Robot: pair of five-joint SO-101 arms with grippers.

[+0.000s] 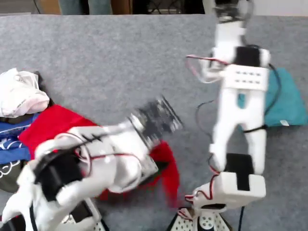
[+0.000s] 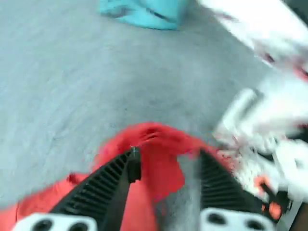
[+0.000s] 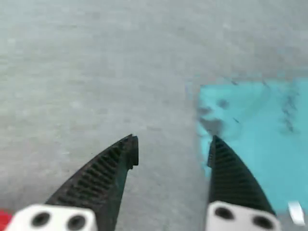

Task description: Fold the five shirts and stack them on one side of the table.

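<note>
A red shirt (image 1: 53, 122) lies spread at the front left of the grey table, partly under my left arm. My left gripper (image 2: 168, 161) hovers open over a raised fold of the red shirt (image 2: 159, 144), with cloth showing between its fingers but not clamped. In the high view the left gripper (image 1: 156, 118) is above the shirt's right part. A folded teal shirt (image 1: 286, 103) rests at the right side. My right gripper (image 3: 173, 149) is open over bare table, just beside the teal shirt's (image 3: 255, 125) edge.
A heap of shirts sits at the left edge: a white one (image 1: 19, 91), a blue one (image 1: 14, 139) and a dark one (image 1: 7, 171). The right arm (image 1: 240, 82) stretches toward the table's (image 1: 110, 62) far side, and the teal shirt (image 2: 144, 12) lies beyond the left gripper.
</note>
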